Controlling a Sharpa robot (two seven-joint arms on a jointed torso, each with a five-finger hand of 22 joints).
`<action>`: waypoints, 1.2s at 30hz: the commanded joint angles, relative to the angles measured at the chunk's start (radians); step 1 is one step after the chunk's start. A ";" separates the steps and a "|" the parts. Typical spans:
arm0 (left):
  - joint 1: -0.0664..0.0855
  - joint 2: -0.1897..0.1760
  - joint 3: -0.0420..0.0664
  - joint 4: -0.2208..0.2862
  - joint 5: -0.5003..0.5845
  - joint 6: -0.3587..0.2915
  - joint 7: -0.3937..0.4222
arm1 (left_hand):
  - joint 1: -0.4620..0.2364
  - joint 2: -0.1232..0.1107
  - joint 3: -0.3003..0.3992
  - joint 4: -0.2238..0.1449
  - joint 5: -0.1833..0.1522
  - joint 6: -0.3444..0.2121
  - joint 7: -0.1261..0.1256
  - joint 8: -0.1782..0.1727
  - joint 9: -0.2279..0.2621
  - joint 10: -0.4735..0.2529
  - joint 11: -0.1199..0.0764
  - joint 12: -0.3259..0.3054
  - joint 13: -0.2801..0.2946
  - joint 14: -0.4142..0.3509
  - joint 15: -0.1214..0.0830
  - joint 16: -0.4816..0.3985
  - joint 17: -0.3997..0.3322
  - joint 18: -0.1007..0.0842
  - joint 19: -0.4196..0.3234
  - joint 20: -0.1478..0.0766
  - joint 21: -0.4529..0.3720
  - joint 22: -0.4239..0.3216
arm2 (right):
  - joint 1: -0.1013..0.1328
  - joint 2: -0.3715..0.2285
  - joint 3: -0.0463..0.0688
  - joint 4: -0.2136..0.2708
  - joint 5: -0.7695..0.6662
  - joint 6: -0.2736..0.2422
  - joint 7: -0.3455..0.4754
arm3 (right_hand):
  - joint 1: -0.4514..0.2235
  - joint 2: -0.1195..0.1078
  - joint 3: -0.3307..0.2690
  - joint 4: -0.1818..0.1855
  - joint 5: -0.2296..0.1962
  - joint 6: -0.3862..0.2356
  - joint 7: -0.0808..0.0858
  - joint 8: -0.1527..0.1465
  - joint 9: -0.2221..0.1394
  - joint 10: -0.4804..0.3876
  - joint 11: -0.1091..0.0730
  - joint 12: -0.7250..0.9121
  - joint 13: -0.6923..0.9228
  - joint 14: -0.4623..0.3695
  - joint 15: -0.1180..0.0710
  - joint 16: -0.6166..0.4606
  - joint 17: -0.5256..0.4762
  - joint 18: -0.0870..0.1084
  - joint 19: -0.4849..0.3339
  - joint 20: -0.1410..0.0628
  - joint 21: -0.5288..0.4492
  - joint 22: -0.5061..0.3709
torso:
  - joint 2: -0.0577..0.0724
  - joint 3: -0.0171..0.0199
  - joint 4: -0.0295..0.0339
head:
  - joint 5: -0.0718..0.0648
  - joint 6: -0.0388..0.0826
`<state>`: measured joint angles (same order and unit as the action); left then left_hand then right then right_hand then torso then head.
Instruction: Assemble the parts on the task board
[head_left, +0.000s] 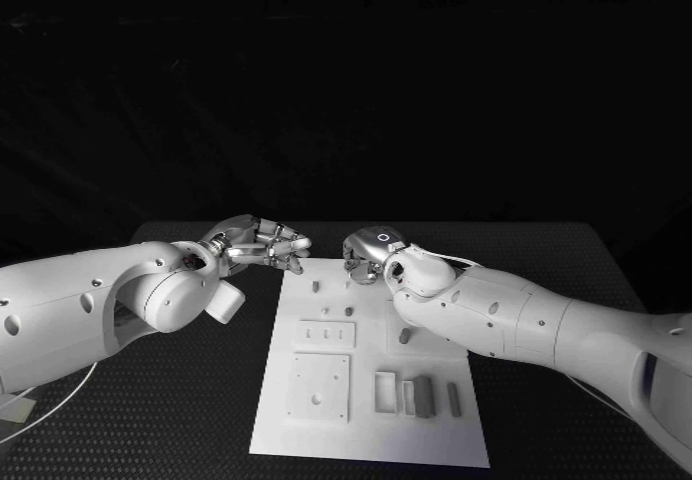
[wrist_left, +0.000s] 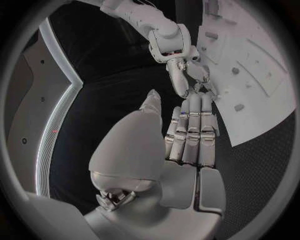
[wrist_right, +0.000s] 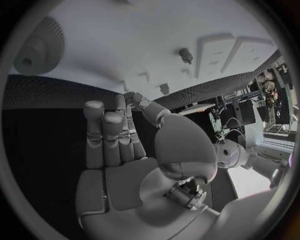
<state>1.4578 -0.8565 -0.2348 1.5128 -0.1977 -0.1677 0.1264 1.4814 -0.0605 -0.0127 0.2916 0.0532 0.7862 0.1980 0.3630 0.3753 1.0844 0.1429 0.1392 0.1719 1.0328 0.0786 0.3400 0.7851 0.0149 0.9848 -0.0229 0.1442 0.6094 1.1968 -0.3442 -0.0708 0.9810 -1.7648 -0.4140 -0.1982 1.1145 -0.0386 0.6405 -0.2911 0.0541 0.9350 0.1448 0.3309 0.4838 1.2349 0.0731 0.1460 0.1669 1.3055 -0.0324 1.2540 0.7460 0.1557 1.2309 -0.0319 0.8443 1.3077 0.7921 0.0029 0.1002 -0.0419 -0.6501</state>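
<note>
White task board sits mid-table, grey parts lying near its close edge. My left hand hovers off its far left corner, fingers straight and together, empty. My right hand at the far edge: grip state unclear.

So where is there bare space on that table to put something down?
The black table is bare left of the task board, under the left arm, and beyond the board's far edge. Crowded: the board's far end, where the left hand and right hand hover.
</note>
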 joint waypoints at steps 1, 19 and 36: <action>0.004 0.000 0.001 0.004 0.001 0.006 0.005 | -0.006 -0.001 0.007 0.001 0.000 0.005 -0.002 -0.002 -0.002 0.006 0.002 -0.007 0.001 0.005 -0.001 -0.006 0.001 0.002 0.006 0.001 -0.006 0.001 | 0.000 -0.003 0.000 0.000 -0.026 -0.001 -0.002 | 0.000 -0.012 0.005 0.001 0.004 0.007 -0.001 0.002 0.001 0.005 0.000 0.001 0.001 -0.004 -0.007 0.003 -0.001 0.106 0.000 -0.004 0.006 0.023 | 0.003 0.0000 -0.0002 | -0.001 -0.003; 0.005 0.001 0.000 0.003 0.001 0.007 0.005 | -0.006 -0.002 0.007 0.000 0.000 0.005 -0.002 -0.003 -0.003 0.007 0.002 -0.009 0.001 0.005 -0.001 -0.008 0.003 0.003 0.006 0.001 -0.007 0.002 | -0.001 0.008 -0.005 -0.015 -0.030 0.015 -0.005 | 0.002 -0.013 0.005 0.001 0.004 0.008 -0.001 0.002 0.002 0.005 0.000 0.000 0.002 -0.004 -0.007 0.005 -0.002 0.106 -0.001 -0.004 0.008 0.023 | 0.005 -0.0006 0.0016 | -0.001 -0.001; 0.005 -0.003 0.000 0.005 0.001 0.008 0.004 | -0.005 -0.003 0.007 0.001 -0.001 0.006 -0.002 -0.004 -0.004 0.008 0.002 -0.012 0.002 0.006 -0.001 -0.010 0.005 0.003 0.006 0.001 -0.008 0.002 | -0.003 0.009 -0.021 -0.027 -0.031 0.022 -0.019 | 0.000 -0.016 0.004 0.002 0.004 0.007 0.000 0.000 0.002 0.005 0.000 -0.001 0.003 -0.005 -0.007 0.006 -0.003 0.106 -0.002 -0.004 0.010 0.023 | 0.007 0.0002 0.0008 | -0.004 -0.002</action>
<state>1.4611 -0.8600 -0.2349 1.5146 -0.1979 -0.1676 0.1252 1.4814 -0.0605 -0.0127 0.2915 0.0532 0.7861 0.1980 0.3630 0.3726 1.0844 0.1430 0.1312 0.1724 1.0327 0.0786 0.3360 0.7888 0.0148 0.9848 -0.0229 0.1403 0.6099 1.1955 -0.3349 -0.0906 0.9524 -1.7799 -0.4077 -0.2085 1.1152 -0.0463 0.6404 -0.2910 0.0542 0.9365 0.1465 0.3277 0.4856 1.2349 0.0731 0.1460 0.1684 1.3022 -0.0357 1.2544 0.7443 0.1557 1.2312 -0.0312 0.8496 1.3077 0.7984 0.0022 0.1009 -0.0466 -0.6528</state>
